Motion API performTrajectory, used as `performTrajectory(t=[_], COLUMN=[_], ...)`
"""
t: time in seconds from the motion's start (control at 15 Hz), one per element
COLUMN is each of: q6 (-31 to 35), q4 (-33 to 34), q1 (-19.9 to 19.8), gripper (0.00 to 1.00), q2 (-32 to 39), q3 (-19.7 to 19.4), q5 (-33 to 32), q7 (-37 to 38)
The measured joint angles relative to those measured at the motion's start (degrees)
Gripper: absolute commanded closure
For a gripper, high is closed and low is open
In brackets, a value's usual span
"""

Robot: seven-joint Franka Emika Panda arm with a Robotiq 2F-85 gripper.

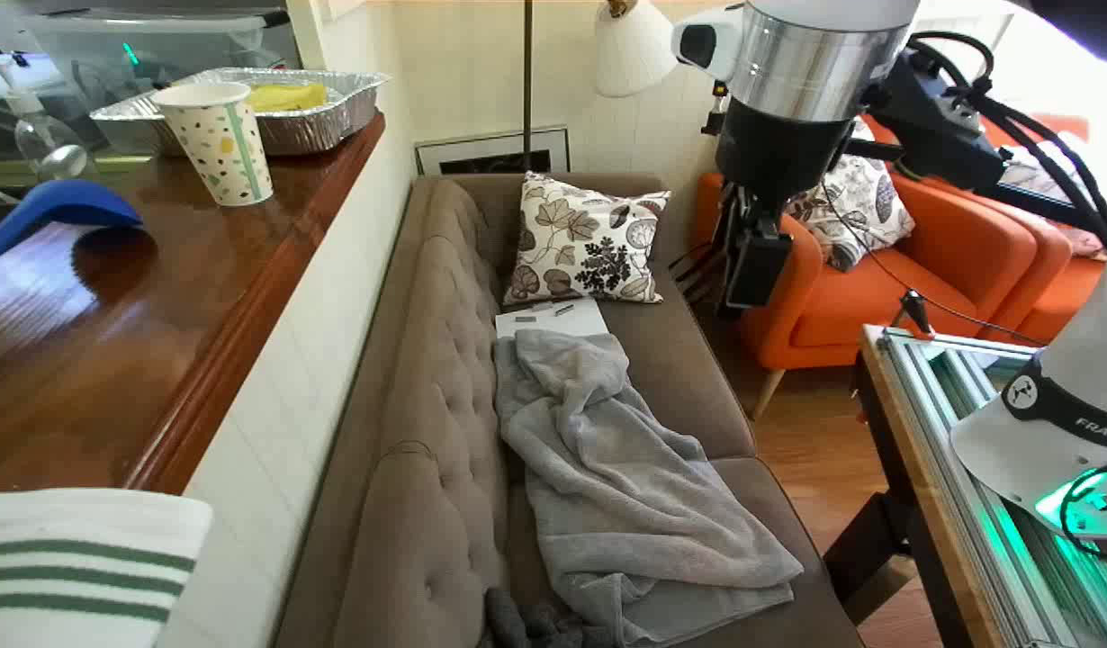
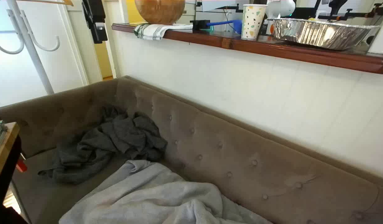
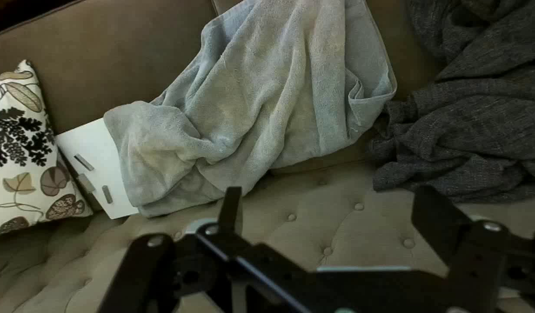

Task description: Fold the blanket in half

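On the sofa (image 1: pixel 427 513), grey blanket (image 1: pixel 643 495) lies rumpled, one end overlapping a white board (image 3: pixel 105 161) next to the patterned pillow (image 1: pixel 585 238); gripper (image 3: pixel 328 195) hangs clear of blanket, fingers spread, released. Counter (image 1: pixel 220 288): foil tray (image 1: pixel 324 130) holds a yellow item (image 1: pixel 288 97), paper cup (image 1: pixel 219 148) just beside the tray, can't see inside; wooden bowl (image 2: pixel 160 11) by striped cloth (image 2: pixel 157 30), top cropped, contents can't tell

Matt cloth blanket (image 1: pixel 643 504), glossy wood counter (image 1: pixel 220 270).
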Motion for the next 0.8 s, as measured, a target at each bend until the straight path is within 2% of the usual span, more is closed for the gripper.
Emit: performTrajectory(t=[0.67, 0.8], q6=[0.0, -2.5], q4=[0.0, 0.8], q1=[0.1, 0.5], gripper=[0.00, 0.00], q2=[0.0, 1.0], q3=[-0.2, -1.3], q5=[0.0, 0.0], q7=[0.0, -0.7])
